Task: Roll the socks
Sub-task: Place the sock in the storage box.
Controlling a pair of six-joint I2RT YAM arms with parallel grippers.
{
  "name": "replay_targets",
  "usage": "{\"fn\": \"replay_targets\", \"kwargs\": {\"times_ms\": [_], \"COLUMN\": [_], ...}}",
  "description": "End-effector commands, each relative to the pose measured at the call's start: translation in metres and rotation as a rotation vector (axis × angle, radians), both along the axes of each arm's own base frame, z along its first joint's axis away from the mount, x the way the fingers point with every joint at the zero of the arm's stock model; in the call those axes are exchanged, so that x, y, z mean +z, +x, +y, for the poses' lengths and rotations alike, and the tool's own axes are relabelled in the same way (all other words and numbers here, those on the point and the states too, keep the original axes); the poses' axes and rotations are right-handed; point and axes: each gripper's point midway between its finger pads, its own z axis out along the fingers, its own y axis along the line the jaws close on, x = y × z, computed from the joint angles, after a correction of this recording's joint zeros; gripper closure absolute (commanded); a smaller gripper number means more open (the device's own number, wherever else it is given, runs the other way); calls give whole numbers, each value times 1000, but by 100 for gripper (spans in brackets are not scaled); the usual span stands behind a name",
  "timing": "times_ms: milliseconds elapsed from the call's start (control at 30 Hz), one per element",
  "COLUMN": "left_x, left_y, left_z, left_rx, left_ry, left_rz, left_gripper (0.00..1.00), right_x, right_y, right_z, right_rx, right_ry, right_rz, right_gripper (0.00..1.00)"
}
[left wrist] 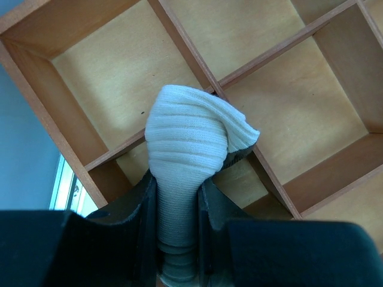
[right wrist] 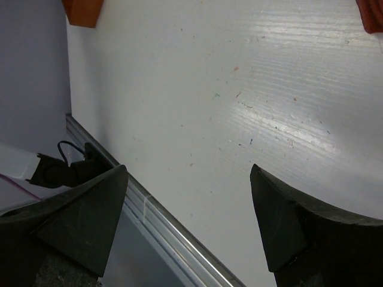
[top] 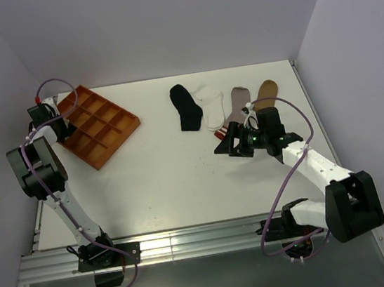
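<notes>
Your left arm point(top: 70, 212) and right arm point(top: 311, 159) match: white links between bulky black joint housings, each trailed by a looping mauve cable point(top: 53, 80). A red fitting point(top: 35, 97) sits at 10 o'clock overhead, a green light point(top: 253, 136) near 3 o'clock. Your right gripper point(right wrist: 188, 167) has matte black wedge fingers point(right wrist: 84, 221).

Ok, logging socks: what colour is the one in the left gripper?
The sock is ribbed cream; see left wrist view.
</notes>
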Motion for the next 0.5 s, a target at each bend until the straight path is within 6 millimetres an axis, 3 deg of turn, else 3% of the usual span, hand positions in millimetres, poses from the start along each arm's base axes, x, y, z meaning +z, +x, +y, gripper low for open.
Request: {"fn": "replay_targets", "kwargs": {"times_ms": [0,67,100,133,167,333,467], "left_x": [-86,-84,-80,-78,-75,-50,-38], "left_y": [-89,-88,-86,-84,-84,-71,-61], "left_z": [21,18,16,13,13,15,15], "left_rx": [104,100,95,84,80,85,93], "left_ry": [18,4,0,-10,-8,-6,-20], "left_rz": [385,369,349,334,327,248,211], "left_gripper": [99,94,89,75,71,55,49], "right_x": [21,21,21,22,22,22,22], "right_y": [9,9,8,8,8,6,5], "right_z": [-1,0,0,0,0,0,-1], "right_rx": [6,4,8,7,8,11,9], "right_ry": [-16,-12,-7,-5,-6,-9,-9], "right_rz": [-92,-91,-91,-96,-95,-100,-102], "right_gripper": [10,10,10,10,10,10,10]}}
